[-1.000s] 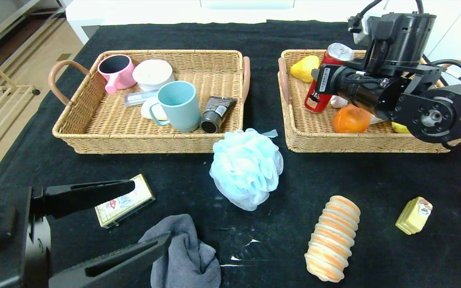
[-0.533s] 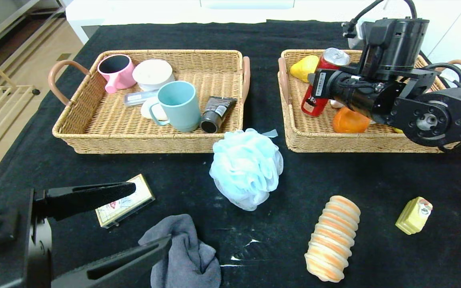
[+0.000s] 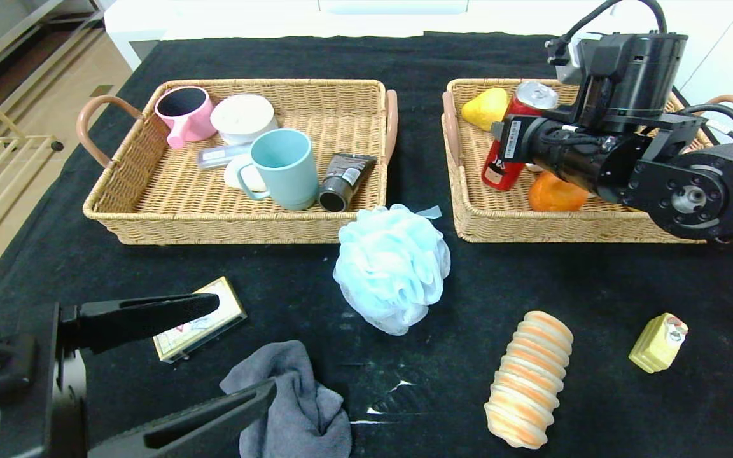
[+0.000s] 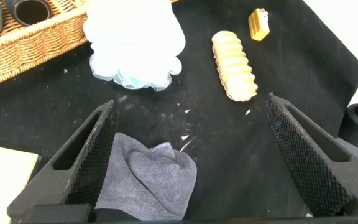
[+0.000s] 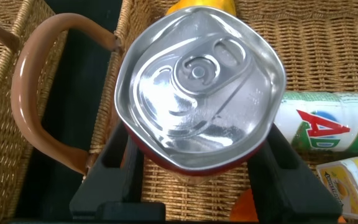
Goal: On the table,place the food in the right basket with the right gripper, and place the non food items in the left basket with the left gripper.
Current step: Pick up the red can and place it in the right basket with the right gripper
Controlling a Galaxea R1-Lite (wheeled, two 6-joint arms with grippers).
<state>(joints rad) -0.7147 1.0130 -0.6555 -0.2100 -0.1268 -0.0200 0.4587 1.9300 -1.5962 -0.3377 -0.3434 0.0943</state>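
Note:
My right gripper [image 3: 519,137] is shut on a red can [image 3: 505,166] and holds it tilted inside the right basket [image 3: 564,230], near its left end. The right wrist view shows the can's silver top [image 5: 197,81] squeezed between the black fingers [image 5: 114,158]. My left gripper [image 3: 242,346] is open and empty at the table's front left, above a grey cloth [image 3: 296,401], which lies by one finger in the left wrist view [image 4: 145,180]. The left basket [image 3: 233,229] holds mugs, a white jar and a tube.
On the black table lie a blue bath puff [image 3: 392,267], a flat card box [image 3: 198,324], a striped bread roll [image 3: 529,378] and a small yellow slice of cake. The right basket holds a yellow fruit [image 3: 484,108], an orange [image 3: 557,194] and a white bottle [image 5: 328,121].
My right gripper has lowered the red can a little deeper into the right basket. The left gripper has barely moved.

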